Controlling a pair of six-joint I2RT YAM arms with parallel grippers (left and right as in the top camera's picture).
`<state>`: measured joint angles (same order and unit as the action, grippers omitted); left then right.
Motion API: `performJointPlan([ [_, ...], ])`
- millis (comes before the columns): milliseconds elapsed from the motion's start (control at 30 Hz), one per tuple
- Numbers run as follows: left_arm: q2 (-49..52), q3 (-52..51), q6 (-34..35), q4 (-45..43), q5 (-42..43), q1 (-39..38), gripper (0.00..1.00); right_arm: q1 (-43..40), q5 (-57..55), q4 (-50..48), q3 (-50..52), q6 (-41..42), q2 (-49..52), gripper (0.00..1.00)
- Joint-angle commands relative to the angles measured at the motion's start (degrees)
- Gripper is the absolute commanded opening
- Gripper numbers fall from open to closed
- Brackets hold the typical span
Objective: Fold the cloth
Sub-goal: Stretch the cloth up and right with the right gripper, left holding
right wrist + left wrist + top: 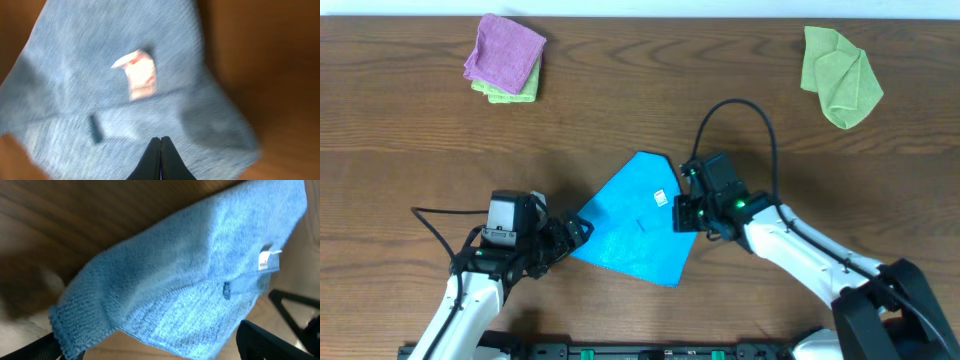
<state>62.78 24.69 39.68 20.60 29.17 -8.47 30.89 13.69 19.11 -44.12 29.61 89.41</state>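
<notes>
One fuzzy sky-blue cloth [635, 228] — angular, white tag [660, 196]; right gripper [160, 141] shut, empty above it.

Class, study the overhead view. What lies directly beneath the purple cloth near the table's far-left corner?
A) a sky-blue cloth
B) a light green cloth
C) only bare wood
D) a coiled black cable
B: the edge of a light green cloth shows from under the lower side of the purple cloth, so the two are stacked.
</notes>
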Motion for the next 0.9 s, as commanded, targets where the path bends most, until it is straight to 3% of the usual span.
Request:
performJointPlan([
  [0, -0.33, 1.31, -1.57, 0.07, -3.85, -0.13, 0.95, 3.41, 0.50, 0.15, -0.28, 4.98, -0.68, 0.01],
  [200, -0.33, 1.31, -1.55, 0.09, -5.70, -0.13, 0.95, 7.85, -5.35, -0.13, 2.69, 7.89, -0.57, 0.02],
  [633, -0.22, 1.29, -0.66, 0.13, -8.68, -0.13, 0.95, 8.04, -14.47, -2.82, 10.01, 8.24, -0.52, 0.02],
  [867, -0.22, 1.20, 1.51, 1.95, -8.63, -0.20, 0.95, 5.20, -19.65, -2.64, 10.01, 3.45, -0.52, 0.02],
])
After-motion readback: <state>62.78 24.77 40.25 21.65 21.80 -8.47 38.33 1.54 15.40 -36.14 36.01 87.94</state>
